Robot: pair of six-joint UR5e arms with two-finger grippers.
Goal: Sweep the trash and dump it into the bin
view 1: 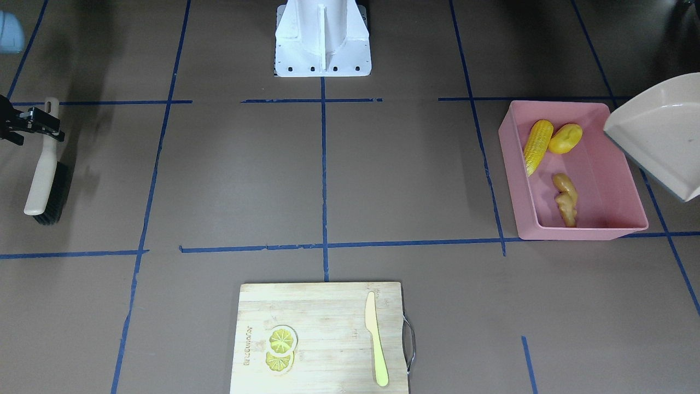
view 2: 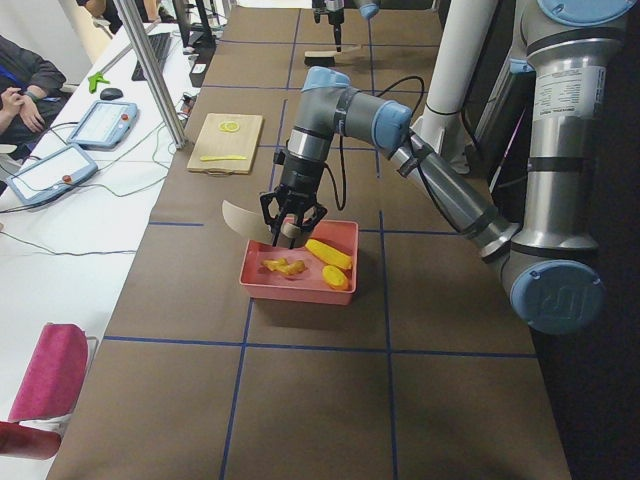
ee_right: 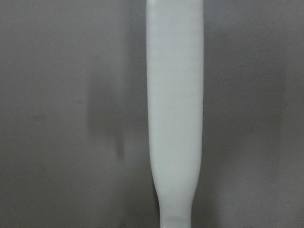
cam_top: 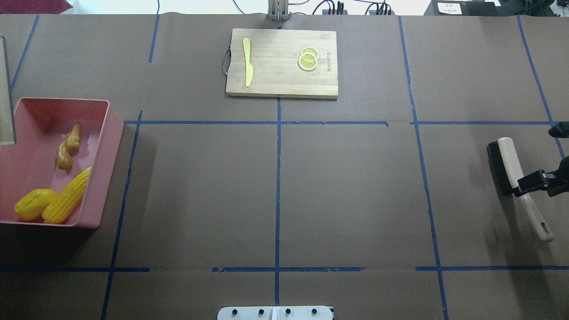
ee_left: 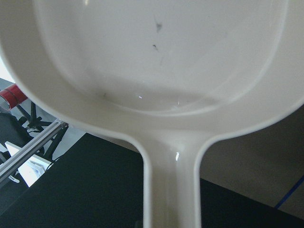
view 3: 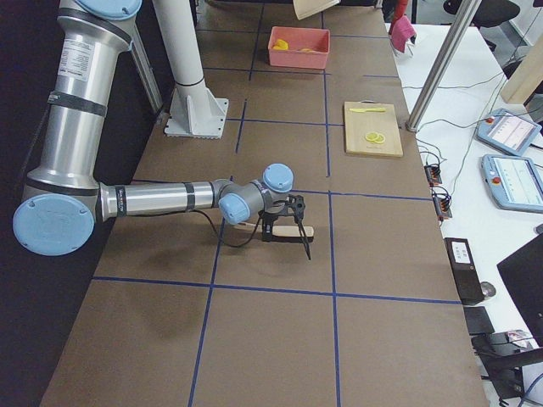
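The corn (view 1: 538, 145), potato (view 1: 565, 138) and ginger (view 1: 565, 198) are seen lying in the pink bin (view 1: 597, 232) at the table's left end. The emptied dustpan (view 1: 659, 134) is held tilted beside it, pinched at the handle by the left gripper (view 2: 291, 214), likely for dumping. The brush (cam_top: 511, 173) lies under the open right gripper (cam_top: 530, 182), well apart.

The cutting board (view 1: 320, 336) bears a burnt-in brand, too small to read

trash (view 1: 552, 148) in bin (view 1: 629, 230), dustpan (view 1: 656, 134) beside

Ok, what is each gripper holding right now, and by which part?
The left gripper holds the beige dustpan by its handle; the right gripper holds nothing, open above the brush.
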